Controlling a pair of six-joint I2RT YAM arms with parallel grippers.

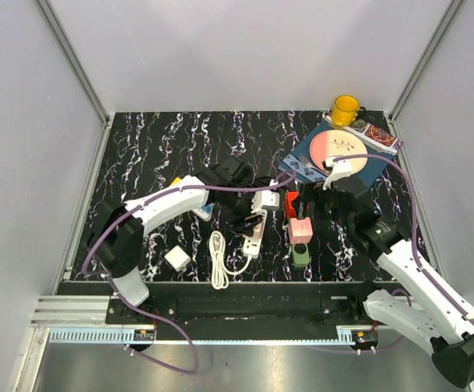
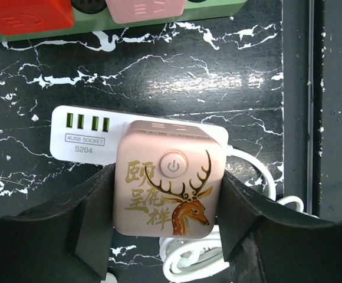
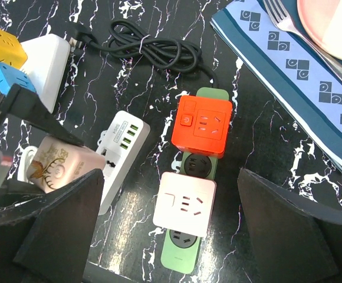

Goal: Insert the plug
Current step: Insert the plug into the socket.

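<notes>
Left wrist view: left gripper point(image 2: 168, 197) clamped on pink deer plug cube point(image 2: 170, 186), frame centre, held above white power strip point(image 2: 85, 138); strip long axis runs left-right; not yet seated; right gripper point(image 3: 171, 209) jaws apart over green strip point(image 3: 181, 260).

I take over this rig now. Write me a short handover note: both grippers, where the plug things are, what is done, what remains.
Left gripper: closed on the pink deer adapter, one finger on each side.
Right gripper: open, empty, above the green power strip.
The adapter is held above the white power strip, beside its USB ports.
Done: adapter gripped and brought over the strip.
Left: adapter not yet seated; probably lower it, press home, then release.
</notes>
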